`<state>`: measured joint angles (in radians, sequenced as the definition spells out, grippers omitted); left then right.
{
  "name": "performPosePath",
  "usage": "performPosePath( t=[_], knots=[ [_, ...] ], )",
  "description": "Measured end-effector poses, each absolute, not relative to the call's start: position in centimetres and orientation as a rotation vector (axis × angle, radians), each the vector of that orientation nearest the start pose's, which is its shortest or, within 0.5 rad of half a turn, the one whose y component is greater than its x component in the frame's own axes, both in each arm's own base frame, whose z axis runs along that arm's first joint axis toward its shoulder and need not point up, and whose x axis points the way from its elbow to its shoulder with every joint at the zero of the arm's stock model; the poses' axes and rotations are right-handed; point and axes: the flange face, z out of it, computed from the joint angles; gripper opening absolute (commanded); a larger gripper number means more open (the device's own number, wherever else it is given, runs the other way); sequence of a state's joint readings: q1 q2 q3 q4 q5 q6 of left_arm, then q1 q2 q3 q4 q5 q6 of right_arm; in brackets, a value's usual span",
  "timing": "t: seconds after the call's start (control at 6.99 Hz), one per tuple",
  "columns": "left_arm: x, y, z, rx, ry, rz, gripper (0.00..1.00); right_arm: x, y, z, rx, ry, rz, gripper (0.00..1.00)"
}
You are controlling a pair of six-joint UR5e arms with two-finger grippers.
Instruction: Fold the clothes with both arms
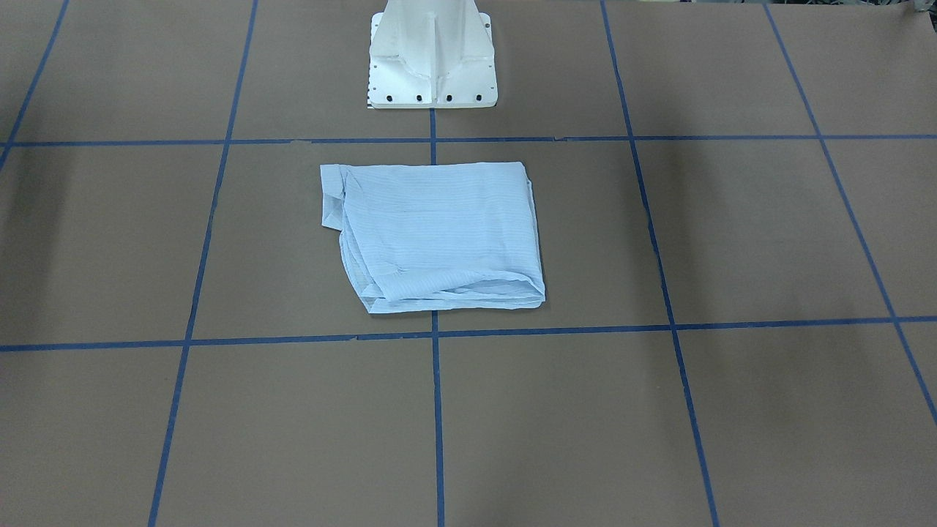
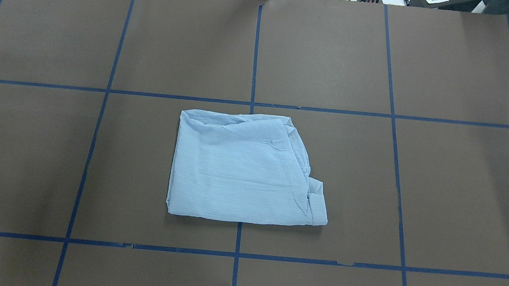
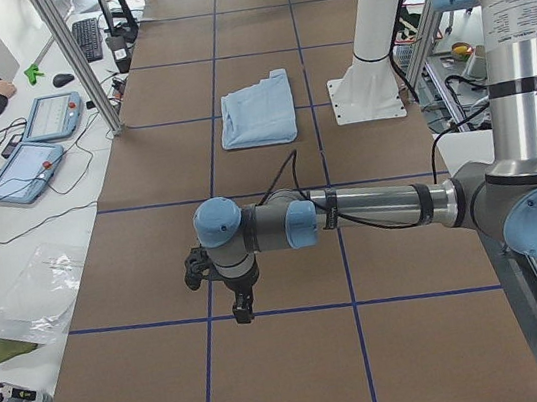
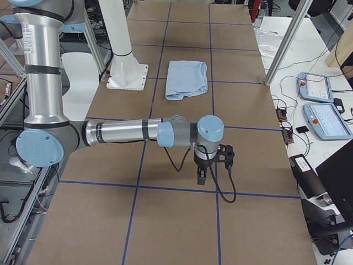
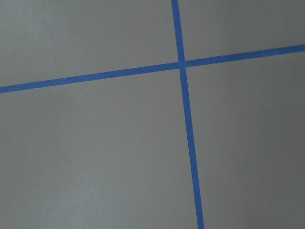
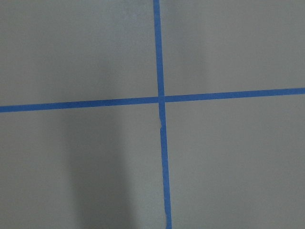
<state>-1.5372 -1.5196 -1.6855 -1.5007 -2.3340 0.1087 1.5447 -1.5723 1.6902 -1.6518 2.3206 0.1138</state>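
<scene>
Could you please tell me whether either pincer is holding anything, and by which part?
Nothing is held: the folded shirt lies alone on the table, far from the left pincer and the right pincer.

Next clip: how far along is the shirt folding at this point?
Done: the light-blue shirt lies as a compact, roughly rectangular bundle mid-table, with one side edge uneven. In hand: nothing. The left gripper and right gripper hang over bare table near opposite ends, far from the shirt; whether they are open cannot be told. Left: seemingly little, perhaps tidying that uneven edge.
</scene>
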Motion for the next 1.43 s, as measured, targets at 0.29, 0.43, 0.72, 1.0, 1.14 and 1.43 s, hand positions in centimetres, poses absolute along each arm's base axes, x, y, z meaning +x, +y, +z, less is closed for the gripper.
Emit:
performPosePath(
  t=[0.29, 0.43, 0.72, 1.0, 1.14, 1.43],
  knots=[
    [-4.9, -47.0, 63.3, 0.026, 0.801, 0.126, 1.00, 5.3, -49.3, 61.0, -0.017, -0.750, 0.070, 1.00],
    [-5.1, -47.0, 63.3, 0.027, 0.804, 0.118, 1.00, 5.3, -49.3, 61.0, -0.017, -0.749, 0.070, 1.00],
    [-5.6, -47.0, 63.4, 0.029, 0.805, 0.102, 1.00, 5.3, -49.3, 61.0, -0.017, -0.749, 0.071, 1.00],
    [-5.8, -47.0, 63.4, 0.029, 0.805, 0.098, 1.00, 5.3, -49.3, 61.2, -0.020, -0.748, 0.073, 1.00],
    [-5.8, -47.0, 63.4, 0.029, 0.805, 0.096, 1.00, 5.3, -49.3, 61.3, -0.022, -0.747, 0.074, 1.00],
    [-5.8, -47.0, 63.4, 0.029, 0.805, 0.095, 1.00, 5.3, -49.3, 61.4, -0.023, -0.746, 0.075, 1.00]
  ],
)
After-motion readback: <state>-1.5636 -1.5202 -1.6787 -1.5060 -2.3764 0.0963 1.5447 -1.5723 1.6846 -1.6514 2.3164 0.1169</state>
